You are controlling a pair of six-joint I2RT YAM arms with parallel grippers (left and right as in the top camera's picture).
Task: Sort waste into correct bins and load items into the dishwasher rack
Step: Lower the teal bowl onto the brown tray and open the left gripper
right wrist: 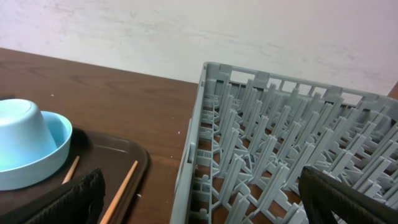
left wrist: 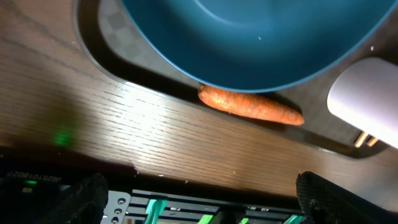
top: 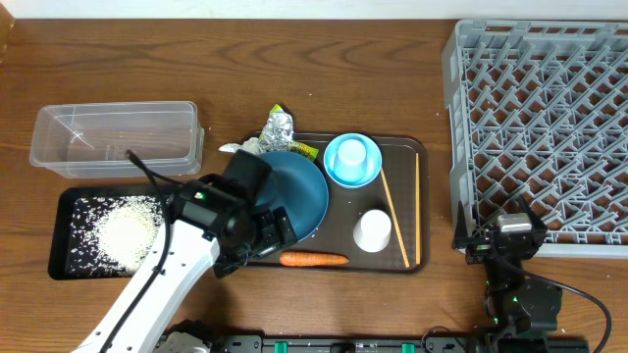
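Note:
My left gripper (top: 259, 241) hangs open and empty over the near-left edge of the dark blue bowl (top: 299, 191), just left of the carrot (top: 314, 259). In the left wrist view the carrot (left wrist: 250, 104) lies under the bowl's (left wrist: 261, 37) rim, ahead of the gripper (left wrist: 199, 208). A pale blue cup (top: 351, 155) sits upside down in the small pale blue bowl (top: 334, 175). The whitish cup (top: 373, 229) and two chopsticks (top: 396, 218) lie to the right. Rice (top: 123, 230) fills the black tray (top: 69, 201). My right gripper (top: 500, 238) is open at the rack's (top: 545, 127) near-left corner.
The clear tub (top: 118, 137) stands behind the black tray. Foil (top: 279, 127), a yellow-green wrapper (top: 302, 150) and white paper (top: 238, 147) lie at the far-left edge of the brown serving tray (top: 407, 149). In the right wrist view the rack's wall (right wrist: 193, 155) is close ahead.

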